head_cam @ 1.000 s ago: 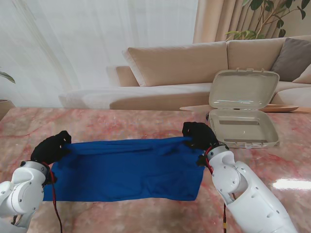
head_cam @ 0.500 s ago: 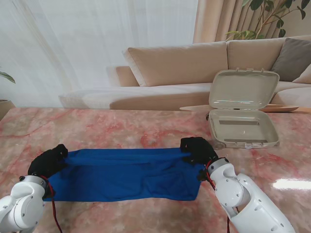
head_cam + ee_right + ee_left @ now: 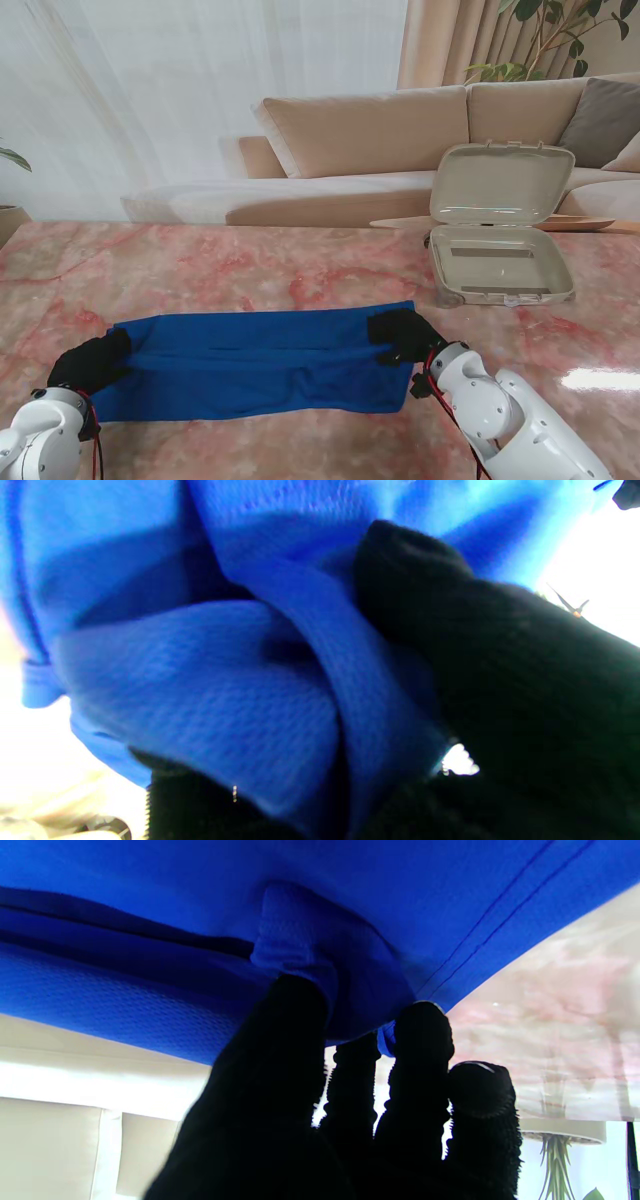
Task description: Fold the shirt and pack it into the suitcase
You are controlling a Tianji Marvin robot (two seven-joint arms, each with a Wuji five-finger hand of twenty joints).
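The blue knit shirt [image 3: 255,360] lies as a long band on the pink marble table [image 3: 200,265], its long axis running left to right, nearer to me than the open beige hard-shell suitcase [image 3: 500,265]. The black-gloved left hand [image 3: 90,362] pinches its left end and the black-gloved right hand [image 3: 403,335], the one closer to the suitcase, pinches its right end

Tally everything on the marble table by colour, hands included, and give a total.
Blue: 1, the shirt
Black: 2, the left hand and right hand, each gripping a shirt end
Beige: 1, the suitcase, lid open
Total: 4
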